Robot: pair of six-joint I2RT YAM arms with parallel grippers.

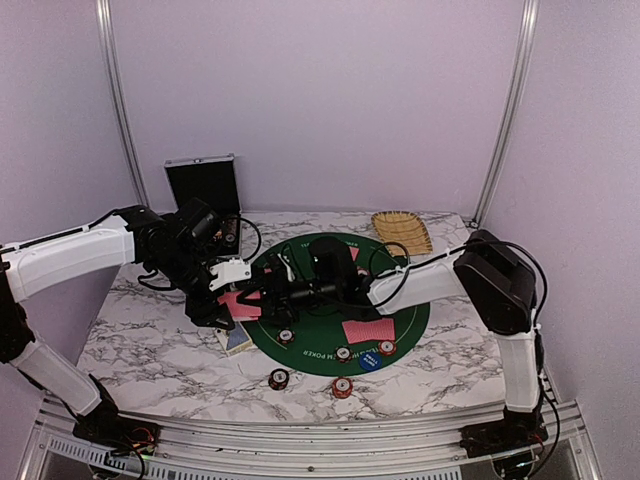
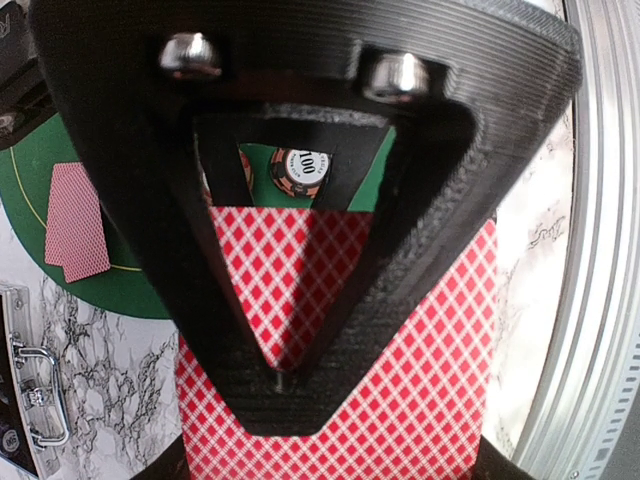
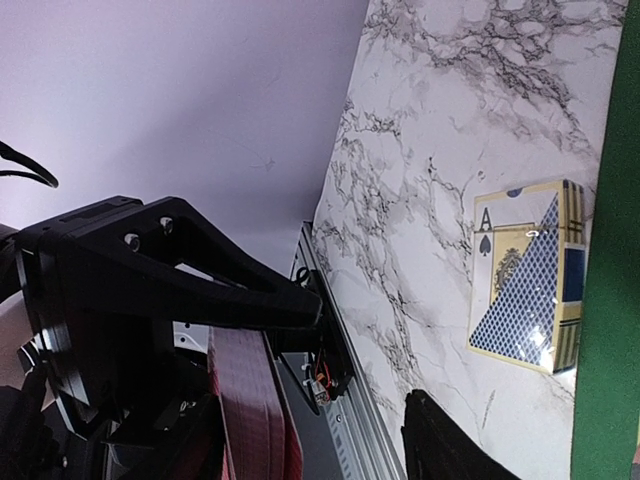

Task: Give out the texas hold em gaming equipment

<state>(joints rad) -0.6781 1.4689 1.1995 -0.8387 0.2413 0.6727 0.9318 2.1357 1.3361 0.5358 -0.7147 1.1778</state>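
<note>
My left gripper (image 1: 228, 298) is shut on a deck of red-backed playing cards (image 1: 241, 305) at the left edge of the green poker mat (image 1: 405, 300). In the left wrist view the deck (image 2: 420, 370) fills the lower frame under my black finger. My right gripper (image 1: 264, 295) reaches across the mat to the deck. It is open, and the deck (image 3: 250, 400) stands edge-on between its fingers (image 3: 450, 445). Red cards (image 1: 365, 330) lie on the mat by a blue disc (image 1: 370, 361). Striped chips sit on the mat (image 1: 343, 353) and on the marble (image 1: 279, 379). No black marker or orange disc shows.
A blue and cream card box (image 1: 238, 340) lies on the marble just below the grippers. It also shows in the right wrist view (image 3: 525, 275). The open metal case (image 1: 203, 190) stands at the back left. The woven tray (image 1: 402, 230) sits at the back right.
</note>
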